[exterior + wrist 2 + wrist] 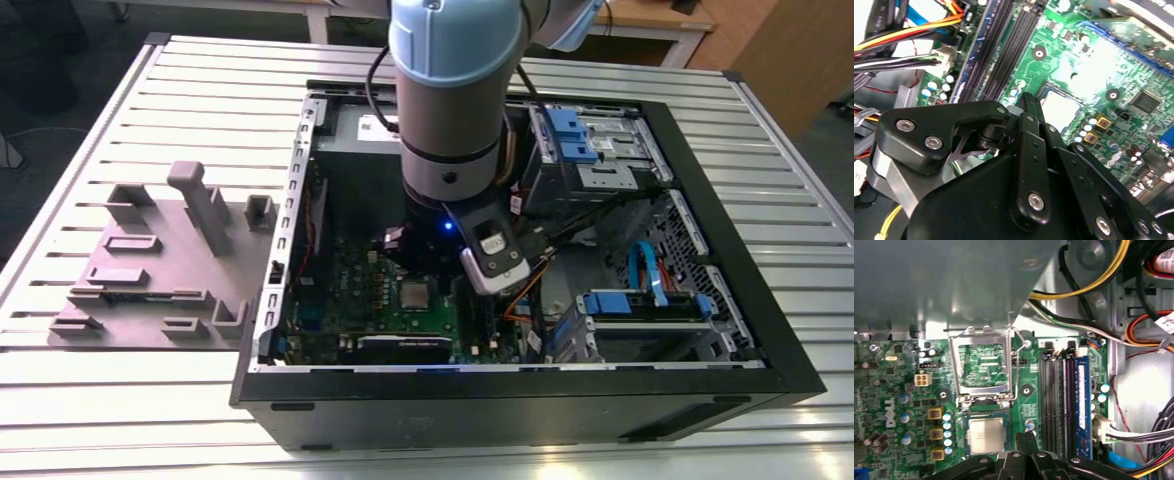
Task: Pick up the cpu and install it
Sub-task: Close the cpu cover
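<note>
Currently cpu (986,435) lies flat in socket (983,401), metal frame (985,365) swung up, unlatched. Gripper (1024,437) fingers pressed together, empty, just beside cpu. Risk: fingertips nudge loose cpu, skewing it on socket contacts.

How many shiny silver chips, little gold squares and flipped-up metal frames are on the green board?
Counted in the first wrist view:
cpu: 1
gold square parts: 3
open metal frame: 1
Total: 5
</note>
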